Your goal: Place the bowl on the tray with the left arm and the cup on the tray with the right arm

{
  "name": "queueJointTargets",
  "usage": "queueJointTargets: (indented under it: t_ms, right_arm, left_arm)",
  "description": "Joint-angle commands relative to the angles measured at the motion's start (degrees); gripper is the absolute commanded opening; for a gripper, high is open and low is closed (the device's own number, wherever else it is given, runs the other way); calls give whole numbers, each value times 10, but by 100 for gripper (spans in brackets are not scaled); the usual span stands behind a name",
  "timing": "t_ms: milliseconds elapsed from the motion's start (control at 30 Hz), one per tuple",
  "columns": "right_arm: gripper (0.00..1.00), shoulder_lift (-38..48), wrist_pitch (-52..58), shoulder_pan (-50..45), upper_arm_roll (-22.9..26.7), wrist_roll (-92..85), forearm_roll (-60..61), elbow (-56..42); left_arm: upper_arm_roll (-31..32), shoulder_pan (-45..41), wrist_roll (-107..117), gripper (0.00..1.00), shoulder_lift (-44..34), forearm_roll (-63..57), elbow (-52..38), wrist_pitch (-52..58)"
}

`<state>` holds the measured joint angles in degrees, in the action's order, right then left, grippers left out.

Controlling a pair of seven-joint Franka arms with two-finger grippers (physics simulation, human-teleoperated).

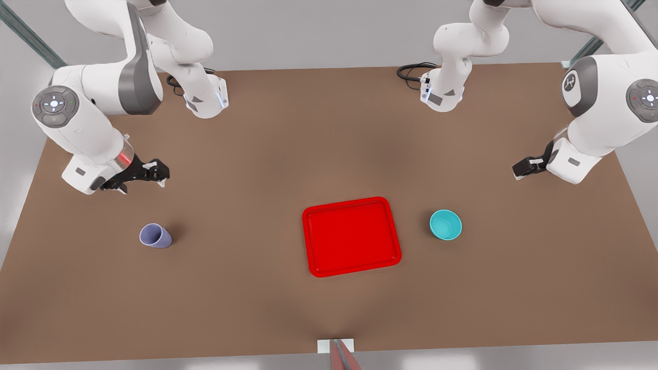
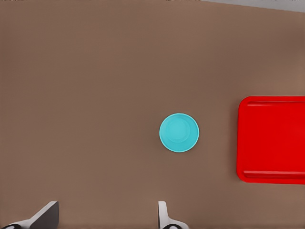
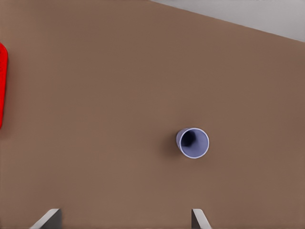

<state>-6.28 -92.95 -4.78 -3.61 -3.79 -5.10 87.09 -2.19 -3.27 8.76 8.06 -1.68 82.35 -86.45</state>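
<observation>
Front view: the left end effector (image 1: 520,168), open and empty, is nearer the bowl (image 1: 445,224); the right end effector (image 1: 157,172), open too, is nearer the cup (image 1: 154,236).

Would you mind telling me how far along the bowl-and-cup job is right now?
Nothing is done yet: the red tray is empty. The teal bowl and lavender cup stand on the table on either side of it. The left tool hangs open above the bowl, the right tool open above the cup. Both placements remain.
</observation>
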Motion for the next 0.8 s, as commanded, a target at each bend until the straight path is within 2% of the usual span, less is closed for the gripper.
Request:
queueJointTargets:
  t_ms: [0, 167, 200, 233, 300, 367, 533, 633, 700, 767]
  right_arm:
    - [100, -1, 0, 5, 0, 0, 0, 0]
    - [100, -16, -2, 10, 0, 4, 0, -2]
    - [100, -16, -1, 12, 0, 4, 0, -1]
    - [100, -18, -2, 13, 0, 4, 0, -1]
    - [100, -21, -3, 14, 0, 4, 0, 1]
    - [100, -26, -3, 14, 1, 4, 0, 0]
    - [100, -26, -3, 14, 2, 4, 0, 1]
    - [100, -28, -3, 15, 2, 4, 0, 1]
    - [100, -29, -3, 15, 2, 4, -1, 1]
    - [100, -29, -3, 15, 3, 4, -1, 1]
  left_arm:
    - [0, 3, -1, 100, 0, 0, 0, 1]
    - [8, -24, -2, 100, 28, -4, -41, 22]
    - [7, -59, 3, 100, 49, -3, -76, 52]
    - [6, -106, 7, 100, 103, -3, -157, 86]
    - [3, -193, 78, 100, 171, -3, -213, 69]
    - [10, -232, 160, 100, 204, -3, -207, 14]
    - [8, -227, 160, 100, 222, -18, -190, 1]
    - [6, -211, 162, 100, 238, -28, -129, -31]
    - [3, -199, 164, 100, 262, -32, -125, -46]
    - [-26, -196, 160, 100, 285, -33, -125, -55]
